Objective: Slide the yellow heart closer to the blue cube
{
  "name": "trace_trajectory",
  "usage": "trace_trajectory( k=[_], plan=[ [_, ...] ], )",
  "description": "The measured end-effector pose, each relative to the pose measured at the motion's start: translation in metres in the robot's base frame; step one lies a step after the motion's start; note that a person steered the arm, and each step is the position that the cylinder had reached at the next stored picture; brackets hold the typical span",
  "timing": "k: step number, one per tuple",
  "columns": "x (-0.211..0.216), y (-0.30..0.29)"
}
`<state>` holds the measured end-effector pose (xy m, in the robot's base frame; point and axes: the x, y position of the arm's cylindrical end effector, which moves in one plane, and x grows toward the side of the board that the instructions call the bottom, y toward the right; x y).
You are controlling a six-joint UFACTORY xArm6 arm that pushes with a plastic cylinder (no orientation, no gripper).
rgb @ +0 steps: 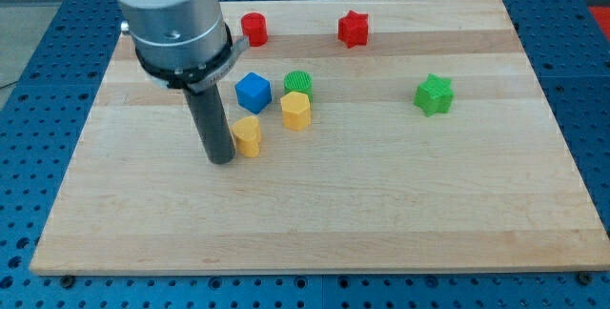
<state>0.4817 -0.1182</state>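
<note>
The yellow heart (249, 136) lies left of the board's middle. The blue cube (253, 92) sits just above it, a small gap apart. My tip (221, 160) rests on the board at the heart's lower left side, touching it or nearly so. The dark rod rises from there to the grey arm housing (176, 23) at the view's top left.
A yellow hexagonal block (296, 111) and a green round block (298, 83) sit right of the blue cube. A red cylinder (254, 29) and a red star (353, 29) lie near the top edge. A green star (434, 94) lies at the right. The wooden board (381, 204) rests on a blue perforated table.
</note>
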Motion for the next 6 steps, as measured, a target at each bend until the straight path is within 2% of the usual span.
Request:
trace_trajectory(
  k=[1, 2, 3, 5, 6],
  plan=[
    [-0.014, 0.0],
    [0.026, -0.005],
    [0.035, 0.003],
    [-0.032, 0.01],
    [-0.012, 0.006]
  ],
)
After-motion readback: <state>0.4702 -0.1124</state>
